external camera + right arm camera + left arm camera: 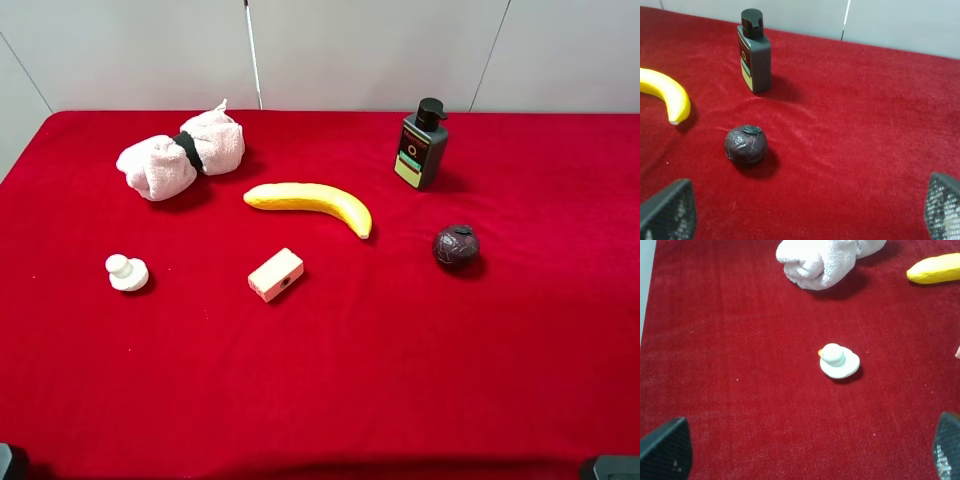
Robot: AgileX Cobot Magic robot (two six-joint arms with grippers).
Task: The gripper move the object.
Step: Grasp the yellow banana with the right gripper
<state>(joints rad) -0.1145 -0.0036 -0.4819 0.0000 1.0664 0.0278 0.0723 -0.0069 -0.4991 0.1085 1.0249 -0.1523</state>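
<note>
Banana [310,203] lies free on red counter [420,380], upper centre of high view, between towel bundle [180,155] and pump bottle [422,145], cream block [276,274] near, lower in frame. Left hand [805,450] and right hand [805,210] both spread wide, empty, well apart from it. Likely light, firm but bruisable, smooth skin may slip; best pinched gently across thick middle, fingers spanning its width.

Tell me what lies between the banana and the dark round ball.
Nothing: only bare red cloth separates the banana from the dark ball, as the exterior high and right wrist views both show.
</note>
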